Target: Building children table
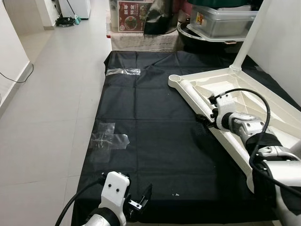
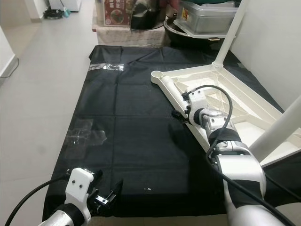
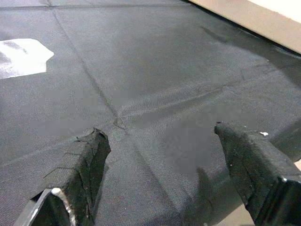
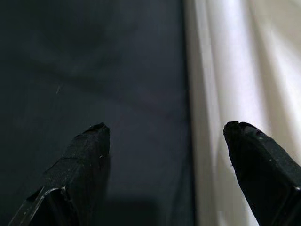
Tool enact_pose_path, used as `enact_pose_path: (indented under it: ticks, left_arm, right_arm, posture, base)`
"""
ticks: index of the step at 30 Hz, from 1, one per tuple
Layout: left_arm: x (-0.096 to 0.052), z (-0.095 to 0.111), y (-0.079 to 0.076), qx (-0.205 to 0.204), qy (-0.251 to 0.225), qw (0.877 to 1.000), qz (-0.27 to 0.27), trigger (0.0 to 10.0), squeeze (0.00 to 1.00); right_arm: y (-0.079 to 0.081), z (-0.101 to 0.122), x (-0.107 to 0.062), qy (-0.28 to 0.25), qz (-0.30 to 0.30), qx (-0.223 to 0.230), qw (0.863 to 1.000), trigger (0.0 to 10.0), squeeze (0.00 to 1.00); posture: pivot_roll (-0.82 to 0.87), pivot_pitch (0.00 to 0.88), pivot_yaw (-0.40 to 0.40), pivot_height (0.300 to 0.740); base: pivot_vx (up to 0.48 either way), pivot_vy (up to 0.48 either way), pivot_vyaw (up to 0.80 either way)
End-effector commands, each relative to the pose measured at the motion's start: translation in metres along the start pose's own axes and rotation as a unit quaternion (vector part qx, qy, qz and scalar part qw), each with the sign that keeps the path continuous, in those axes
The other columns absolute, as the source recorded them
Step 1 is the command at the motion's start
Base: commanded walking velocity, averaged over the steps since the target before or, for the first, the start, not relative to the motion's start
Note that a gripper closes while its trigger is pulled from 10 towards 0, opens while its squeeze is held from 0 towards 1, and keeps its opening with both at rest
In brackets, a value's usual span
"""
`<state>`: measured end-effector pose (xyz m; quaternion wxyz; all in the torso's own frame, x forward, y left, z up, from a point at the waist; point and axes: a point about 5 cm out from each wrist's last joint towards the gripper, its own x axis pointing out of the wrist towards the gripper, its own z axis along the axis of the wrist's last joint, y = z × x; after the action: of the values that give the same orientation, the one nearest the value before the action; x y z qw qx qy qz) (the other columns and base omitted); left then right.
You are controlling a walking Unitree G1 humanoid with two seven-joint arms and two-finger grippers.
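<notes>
A white plastic tabletop (image 1: 244, 101) is lying upside down on the right part of a black woven mat (image 1: 155, 136), one round leg (image 1: 249, 35) standing upright from a far corner socket. The right gripper (image 4: 167, 136) is hovering, fingers parted, over the tabletop's near rim where it meets the mat. The left gripper (image 3: 162, 141) is hanging, fingers spread, above the mat's creased near edge. Clear tape patches (image 1: 109, 139) are sticking to the mat; pale floor tiles (image 1: 51, 94) are surrounding it.

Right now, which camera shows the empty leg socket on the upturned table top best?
The left eye view: the round socket sits unobstructed at the table top's far left corner. The right eye view shows it too. The right wrist view catches just the white edge beside the open right pincer.
</notes>
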<state>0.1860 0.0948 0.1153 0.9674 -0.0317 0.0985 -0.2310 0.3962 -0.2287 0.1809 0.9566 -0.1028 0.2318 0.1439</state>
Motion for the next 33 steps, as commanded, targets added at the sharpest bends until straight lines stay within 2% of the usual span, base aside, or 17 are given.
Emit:
enact_pose_path:
  ticks: [1,13,16,20,26,30,33]
  left_arm:
    - [-0.002,-0.001,-0.002,-0.003,0.006,1.000,-0.004,10.0,0.00]
    - [-0.002,0.000,-0.002,-0.003,0.005,1.000,-0.003,10.0,0.00]
    - [-0.002,0.000,-0.002,-0.004,0.005,1.000,-0.002,10.0,0.00]
    - [-0.003,0.001,-0.002,-0.005,0.004,1.000,-0.001,10.0,0.00]
    - [-0.004,0.001,-0.003,-0.007,0.005,1.000,-0.002,10.0,0.00]
    - [-0.004,0.001,-0.004,-0.008,0.005,1.000,-0.002,10.0,0.00]
    - [-0.004,0.001,-0.004,-0.009,0.006,1.000,-0.002,10.0,0.00]
  right_arm:
    - [0.003,-0.016,0.003,0.034,0.009,0.002,0.999,10.0,0.00]
    - [0.003,-0.026,0.003,0.057,0.001,-0.015,0.998,10.0,0.00]
    - [0.000,-0.032,0.002,0.083,-0.019,-0.029,0.996,10.0,0.00]
    - [0.000,-0.037,0.002,0.100,-0.016,-0.034,0.994,10.0,0.00]
    - [0.002,-0.047,0.002,0.128,-0.009,-0.028,0.991,10.0,0.00]
    - [0.000,-0.046,0.002,0.119,-0.023,-0.022,0.992,10.0,0.00]
    - [-0.006,-0.040,0.000,0.100,-0.051,0.008,0.994,10.0,0.00]
  posture:
    - [0.11,0.109,-0.109,0.740]
    - [0.11,0.115,-0.108,0.740]
    - [0.11,0.120,-0.109,0.740]
    - [0.11,0.126,-0.107,0.740]
    - [0.11,0.134,-0.106,0.740]
    - [0.11,0.136,-0.107,0.740]
    - [0.12,0.138,-0.107,0.740]
  base:
    - [0.000,0.000,0.00]
    - [0.000,0.000,0.00]
    - [0.000,0.000,0.00]
    - [0.000,0.000,0.00]
    - [0.000,0.000,0.00]
    - [0.000,0.000,0.00]
    - [0.000,0.000,0.00]
